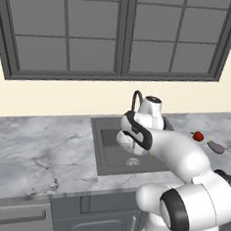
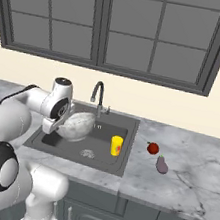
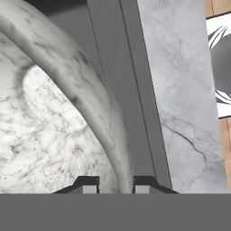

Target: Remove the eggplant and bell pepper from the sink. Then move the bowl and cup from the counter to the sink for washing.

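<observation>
The bowl (image 2: 77, 125) sits left of centre in the right base view, tilted on its side above the sink (image 2: 50, 145); in the hand view its marbled rim (image 3: 90, 103) arcs from the upper left down to the bottom centre, passing between the two dark fingertips (image 3: 89, 184); the gripper (image 3: 116, 185) is clamped on that rim, one finger inside the bowl and one outside. The cup (image 2: 116, 145) stands upright in the basin, right of the bowl and near the whitish drain (image 2: 87, 153); the faucet (image 2: 98, 96) curves up behind them. Further right in that view, the bell pepper (image 2: 153, 148) and the eggplant (image 2: 162, 165) lie on the counter (image 2: 190, 186), close together, the pepper nearer the wall; in the left base view they show at the right edge, pepper (image 1: 198, 136) and eggplant (image 1: 215, 147), beyond the white arm (image 1: 183, 157); a dark-framed window (image 1: 119, 34) spans the top.
</observation>
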